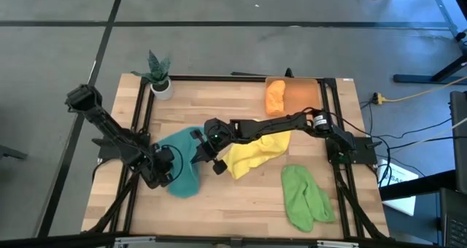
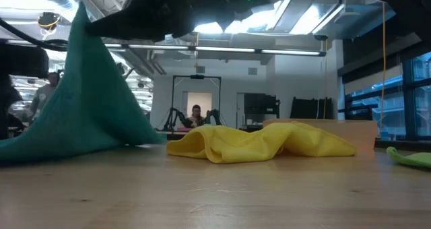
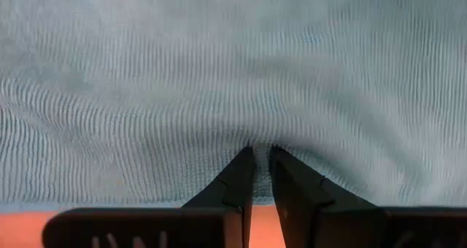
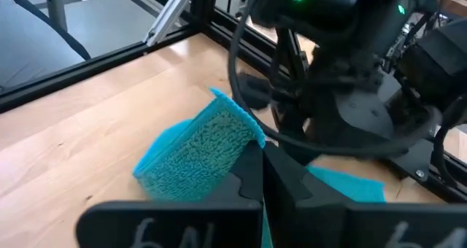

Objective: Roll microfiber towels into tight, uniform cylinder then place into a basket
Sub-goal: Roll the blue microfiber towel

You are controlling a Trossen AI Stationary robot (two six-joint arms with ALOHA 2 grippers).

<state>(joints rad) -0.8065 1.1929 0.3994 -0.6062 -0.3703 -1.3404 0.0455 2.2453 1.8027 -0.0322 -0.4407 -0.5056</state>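
The teal towel (image 1: 182, 164) lies at the table's left-centre, and only my right gripper is shut on it. My left gripper (image 1: 166, 171) is at its left side. My right gripper (image 1: 200, 137) reaches across the table from its right side. In the low view the towel rises like a tent to a peak (image 2: 81, 17), its skirt resting on the wood. The yellow towel (image 1: 255, 152) lies crumpled at the centre and the light green towel (image 1: 305, 197) at the near right. The orange towel (image 1: 275, 96) sits in the basket (image 1: 305, 95). My left gripper has its two fingers slightly open at the teal towel near an edge (image 3: 260, 141), and the cloth puckers toward the fingertips. The fingers come steeply from above. My right gripper pinches a folded corner of the teal towel (image 4: 232, 135) between its shut fingers, slanting down from the table's right. The corner sticks out past the fingertips, lifted off the wood. The rest of the cloth hangs down to the table.
A white pot with a green plant (image 1: 160, 79) stands at the far left corner. Black frame rails (image 1: 142, 106) run along the table's sides. Bare wood shows along the near edge and between the plant and the basket.
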